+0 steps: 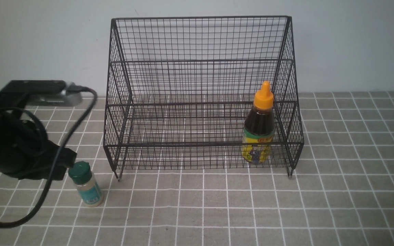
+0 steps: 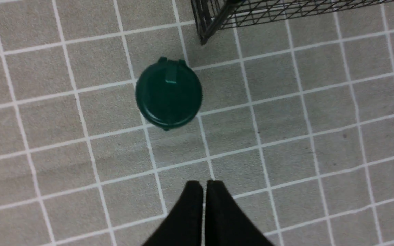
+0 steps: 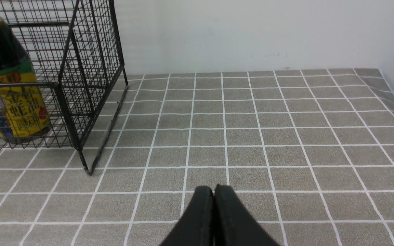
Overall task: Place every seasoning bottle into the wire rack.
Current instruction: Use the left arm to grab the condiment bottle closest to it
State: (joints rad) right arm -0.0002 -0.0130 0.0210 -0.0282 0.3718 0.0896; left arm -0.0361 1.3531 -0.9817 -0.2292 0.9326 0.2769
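Jaws pressed together, my left gripper (image 2: 204, 186) hangs just short of the shaker jar (image 2: 169, 94), standing outside the wire rack (image 1: 200, 61) by its left front leg. My right gripper (image 3: 213, 191) is closed too, empty. Beyond, the squeeze bottle (image 1: 258, 130) stands inside, lower right.

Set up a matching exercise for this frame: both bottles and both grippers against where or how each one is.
1 shaker jar
2 sauce bottle
3 left gripper
4 right gripper

a shut, over bare tablecloth past the wire rack's right end
b inside the wire rack, lowest tier
c upright on the tablecloth, outside the wire rack
d shut, near the shaker jar

Pairs: 1-c, 2-b, 3-d, 4-a
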